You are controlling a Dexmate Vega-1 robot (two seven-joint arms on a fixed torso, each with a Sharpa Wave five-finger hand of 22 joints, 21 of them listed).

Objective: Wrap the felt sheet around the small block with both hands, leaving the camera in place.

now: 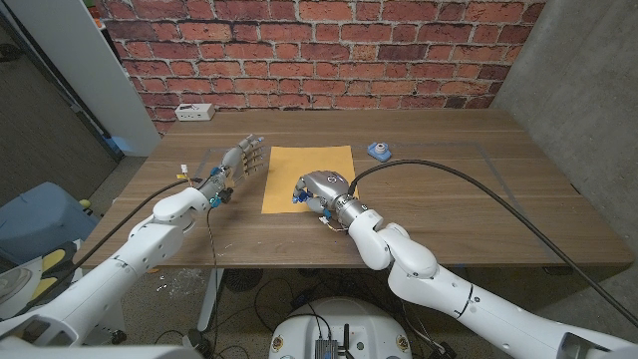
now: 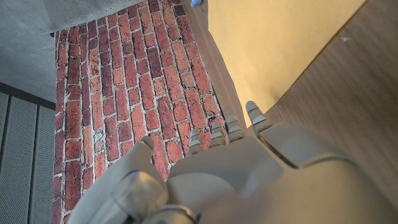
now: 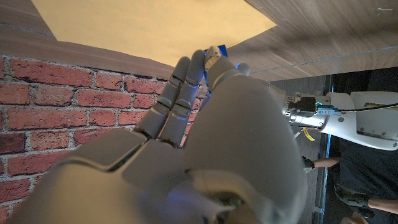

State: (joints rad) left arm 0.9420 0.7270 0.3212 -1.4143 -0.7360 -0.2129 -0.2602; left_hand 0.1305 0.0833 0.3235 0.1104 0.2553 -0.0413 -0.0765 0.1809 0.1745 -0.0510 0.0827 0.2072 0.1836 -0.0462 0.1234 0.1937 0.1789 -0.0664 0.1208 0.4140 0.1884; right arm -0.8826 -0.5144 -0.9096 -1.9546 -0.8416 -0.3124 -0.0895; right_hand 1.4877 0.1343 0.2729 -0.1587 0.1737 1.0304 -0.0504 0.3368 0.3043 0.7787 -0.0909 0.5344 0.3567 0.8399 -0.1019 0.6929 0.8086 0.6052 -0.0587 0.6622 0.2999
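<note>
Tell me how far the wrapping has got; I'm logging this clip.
Nothing wrapped: the felt sheet lies flat. The right hand is over its near corner, something blue at its fingertips, perhaps the block; the left hand is open beside it. All folding remains. The camera sits apart.

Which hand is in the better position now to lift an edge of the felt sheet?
Probably the left hand: it is open and empty, while the right holds something blue. The left hand stands beside the sheet's left edge, above the bare table.
</note>
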